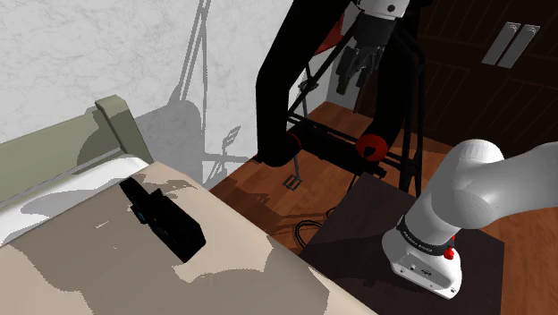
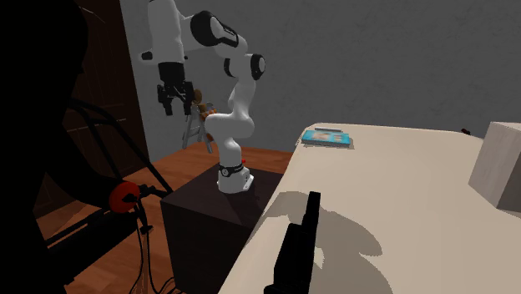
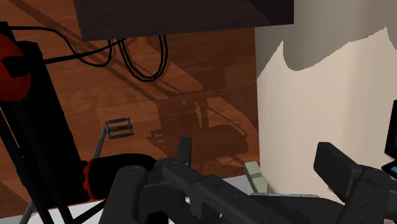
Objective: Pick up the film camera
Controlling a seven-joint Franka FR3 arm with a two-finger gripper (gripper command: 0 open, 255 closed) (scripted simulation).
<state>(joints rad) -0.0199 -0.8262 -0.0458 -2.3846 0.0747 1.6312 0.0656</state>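
The film camera (image 1: 165, 220) is a long black body with a small teal mark, lying on the beige bed (image 1: 80, 268) near its edge. In the second exterior view the camera (image 2: 299, 245) lies close to the bed's near edge (image 2: 267, 213). My gripper (image 1: 359, 64) hangs high over the wooden floor, well apart from the camera and beyond the bed's side. It is open (image 2: 174, 100) with nothing between its fingers. In the wrist view the gripper (image 3: 267, 184) points down at floor beside the bed's edge (image 3: 305, 95); a dark sliver with teal (image 3: 390, 143) shows at the frame's border.
A black exercise frame with red knobs (image 1: 371, 146) stands on the floor under the gripper. My dark stand (image 2: 209, 209) sits against the bed. A blue book (image 2: 327, 136) and a pale box (image 2: 501, 163) lie on the bed. Cables (image 3: 143, 60) loop on the floor.
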